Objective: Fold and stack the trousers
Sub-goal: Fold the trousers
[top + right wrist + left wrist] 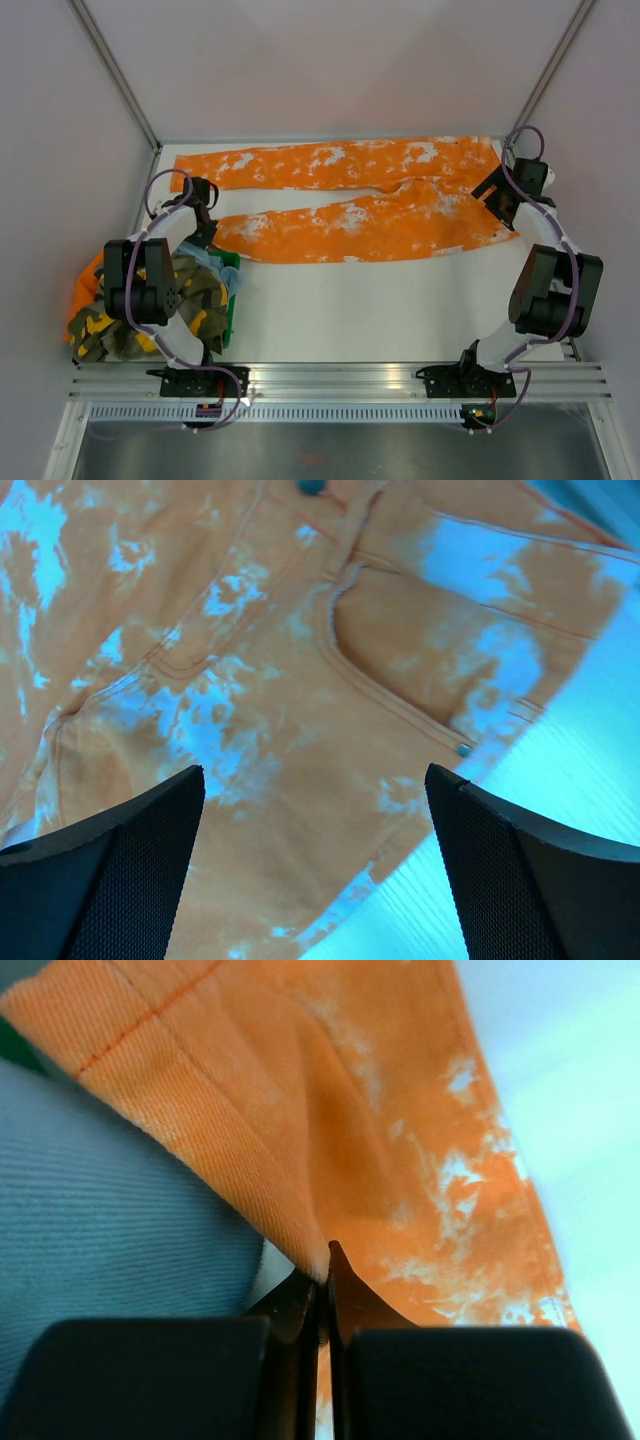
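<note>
- The table [400, 310] carries the trousers [350, 200] across its upper half in the top view, spread flat. Their long axis runs left to right in the frame.
- The waist lies at the upper right and the two legs reach to the upper left. The far leg is straight, and the near leg angles slightly down toward the left.
- At the lower left, a heap with a camouflage garment [195, 300] and a blue cloth [228, 275] sits just beside the near leg's end.
- The left gripper [208, 232] is at that near leg's hem [222, 235], so the rest of the trousers stretches away from it toward the right of the frame.
- In the left wrist view the fingers are pressed together with the orange hem edge pinched between them. The blue cloth fills the left of that view, under the hem.
- The right gripper [498, 197] is over the waist end, at the opposite end of the long axis. The left arm is therefore nearer the leg ends and the right arm nearer the waist.
- In the right wrist view its fingers [120, 870] stand wide apart and hold nothing. The hip pocket [420, 650] lies between them, with the button [312, 485] at the top edge.
- I judge a lengthwise fold to be next, near leg carried over onto the far leg. The right gripper has yet to take hold.
</note>
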You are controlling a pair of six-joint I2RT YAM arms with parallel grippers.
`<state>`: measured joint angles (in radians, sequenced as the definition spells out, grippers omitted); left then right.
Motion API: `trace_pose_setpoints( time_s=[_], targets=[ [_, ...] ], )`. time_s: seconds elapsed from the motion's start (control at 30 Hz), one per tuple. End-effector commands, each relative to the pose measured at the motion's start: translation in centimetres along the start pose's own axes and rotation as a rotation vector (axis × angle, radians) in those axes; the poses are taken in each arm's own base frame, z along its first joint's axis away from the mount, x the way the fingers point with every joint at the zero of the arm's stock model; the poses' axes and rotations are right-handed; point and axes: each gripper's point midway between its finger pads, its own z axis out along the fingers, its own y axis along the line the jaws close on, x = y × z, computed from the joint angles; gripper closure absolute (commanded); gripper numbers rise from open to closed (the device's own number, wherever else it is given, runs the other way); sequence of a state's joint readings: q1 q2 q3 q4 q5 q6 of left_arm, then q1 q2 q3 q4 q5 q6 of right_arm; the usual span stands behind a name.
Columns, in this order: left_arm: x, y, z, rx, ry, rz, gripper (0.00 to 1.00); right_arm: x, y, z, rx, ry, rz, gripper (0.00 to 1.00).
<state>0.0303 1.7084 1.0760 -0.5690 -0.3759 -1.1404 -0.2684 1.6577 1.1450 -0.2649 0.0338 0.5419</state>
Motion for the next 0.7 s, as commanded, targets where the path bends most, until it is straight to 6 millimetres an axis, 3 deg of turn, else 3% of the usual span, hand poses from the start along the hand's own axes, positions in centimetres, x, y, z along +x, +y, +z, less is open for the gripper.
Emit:
trace_pose_setpoints(
  time_s=[0.0, 0.17, 0.37, 0.67],
  targets=[
    [-3.9, -3.6, -2.0, 0.109, -0.121, 0.014, 0.98, -1.6, -2.3, -3.2, 0.101, -0.082, 0.055, 0.02],
    [-5.4, -5.1, -2.8, 0.153, -0.165, 0.045, 0.98, 0.6, -6.5, -5.5, 0.249, -0.077, 0.083, 0.02],
    [-5.2, -5.3, -3.1, 0.192, -0.146, 0.038, 0.98, 2.8, -10.5, -7.1, 0.332, -0.104, 0.191, 0.02],
    [-4.6, -5.2, -3.5, 0.239, -0.125, 0.021, 0.98, 5.5, -12.3, -4.8, 0.311, -0.103, 0.230, 0.02]
  ],
)
